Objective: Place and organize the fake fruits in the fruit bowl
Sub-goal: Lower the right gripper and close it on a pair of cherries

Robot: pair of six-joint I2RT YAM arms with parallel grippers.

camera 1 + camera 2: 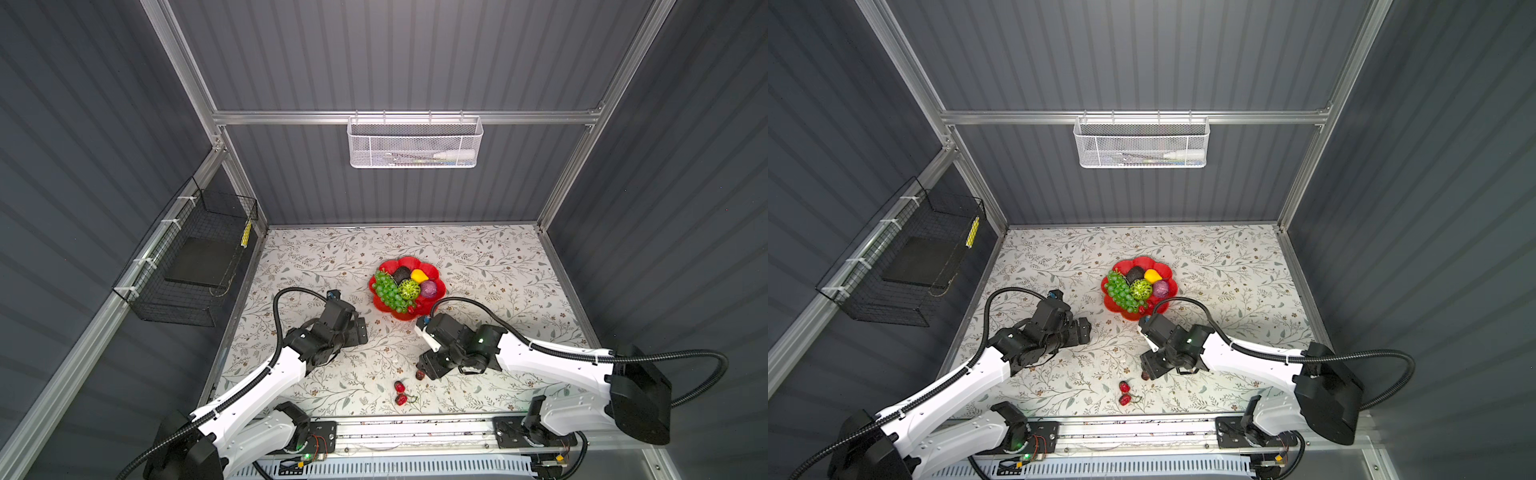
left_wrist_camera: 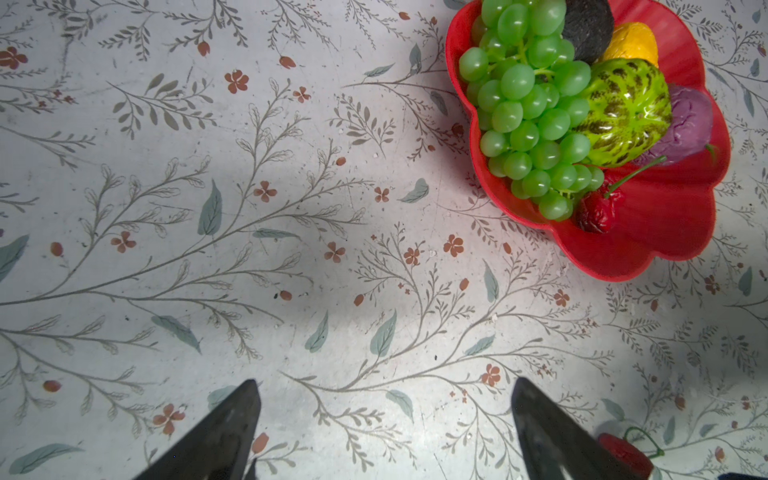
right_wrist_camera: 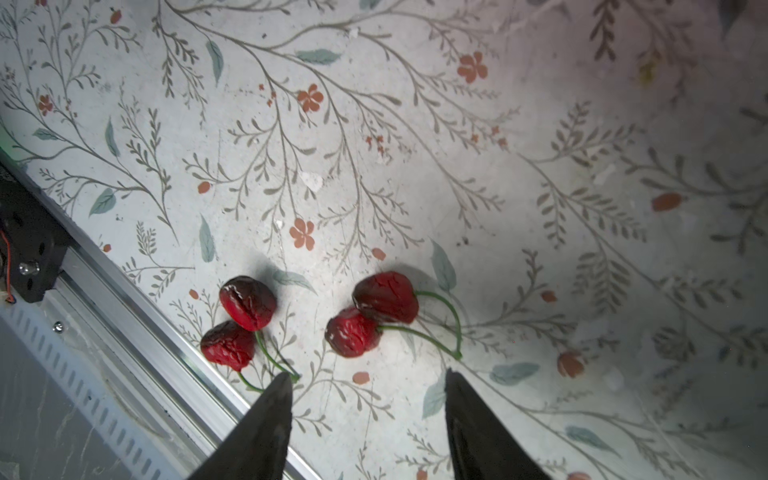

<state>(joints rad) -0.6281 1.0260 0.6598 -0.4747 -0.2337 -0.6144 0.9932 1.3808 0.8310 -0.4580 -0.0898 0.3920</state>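
Observation:
The red scalloped fruit bowl holds the green grape bunch, dark avocado, yellow pear, bumpy green ball, purple fruit and one pair of cherries. Two more cherry pairs lie near the table's front edge; in the right wrist view they lie just ahead of my right gripper, which is open and empty. My left gripper hovers open, left of the bowl.
The aluminium front rail runs close in front of the nearer cherry pair. A white mesh basket hangs on the back wall and a black wire basket on the left wall. Another red cherry shows at the left wrist view's edge.

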